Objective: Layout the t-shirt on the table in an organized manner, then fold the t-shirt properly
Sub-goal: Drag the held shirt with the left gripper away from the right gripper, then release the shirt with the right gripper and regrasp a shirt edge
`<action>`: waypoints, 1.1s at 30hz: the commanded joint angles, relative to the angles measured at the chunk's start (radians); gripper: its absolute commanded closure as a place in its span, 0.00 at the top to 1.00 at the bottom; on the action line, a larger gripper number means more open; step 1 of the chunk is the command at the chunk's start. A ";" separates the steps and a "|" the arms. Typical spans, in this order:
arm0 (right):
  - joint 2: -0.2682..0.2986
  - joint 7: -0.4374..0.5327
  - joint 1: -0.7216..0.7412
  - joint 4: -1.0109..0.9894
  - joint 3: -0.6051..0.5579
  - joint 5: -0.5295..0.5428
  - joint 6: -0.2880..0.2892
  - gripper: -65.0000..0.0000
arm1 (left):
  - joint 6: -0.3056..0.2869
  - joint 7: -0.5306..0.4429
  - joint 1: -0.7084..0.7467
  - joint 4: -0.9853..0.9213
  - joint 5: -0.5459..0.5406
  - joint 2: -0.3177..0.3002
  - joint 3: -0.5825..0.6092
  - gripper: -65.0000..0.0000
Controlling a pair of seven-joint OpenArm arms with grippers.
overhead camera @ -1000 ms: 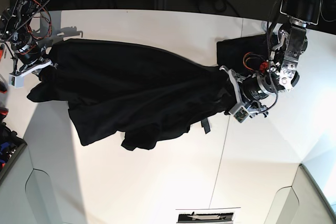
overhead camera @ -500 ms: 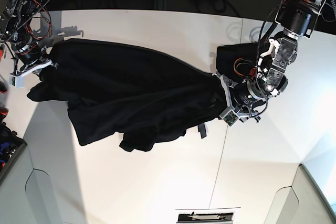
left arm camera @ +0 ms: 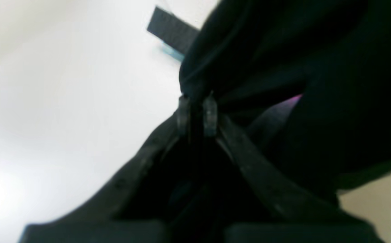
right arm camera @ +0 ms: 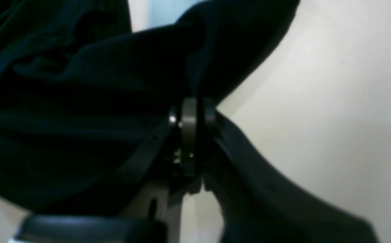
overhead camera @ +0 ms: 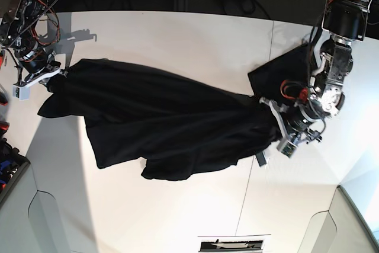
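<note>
Fabric stretched between my two arms: the black t-shirt [overhead camera: 160,122] lies bunched across the white table [overhead camera: 177,205]. My left gripper [left arm camera: 197,113] is clamped on one gathered end, my right gripper [right arm camera: 192,116] on the other. A pink fleck, perhaps the neck label [left arm camera: 295,99], shows blurred.

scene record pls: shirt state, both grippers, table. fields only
t-shirt: black, stretched between both arms, bunched and wrinkled, not flat
left gripper: shut on t-shirt, fabric pinched at fingertips
right gripper: shut on t-shirt edge
table: white, seam line visible, near part bare
fold: not started
</note>
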 commanded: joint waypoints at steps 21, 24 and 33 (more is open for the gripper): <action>0.087 -0.012 0.005 0.010 0.003 -0.045 -0.005 0.00 | 0.023 0.232 -0.025 0.022 -0.394 -0.058 -0.611 0.00; 0.087 -0.012 0.005 0.010 0.006 -0.043 -0.005 0.00 | 0.009 0.269 -0.022 0.022 -0.403 -0.059 -0.640 0.02; 0.087 -0.037 0.005 0.076 0.010 0.068 -0.003 0.61 | -0.114 0.297 0.090 0.022 -0.504 -0.057 -0.637 0.23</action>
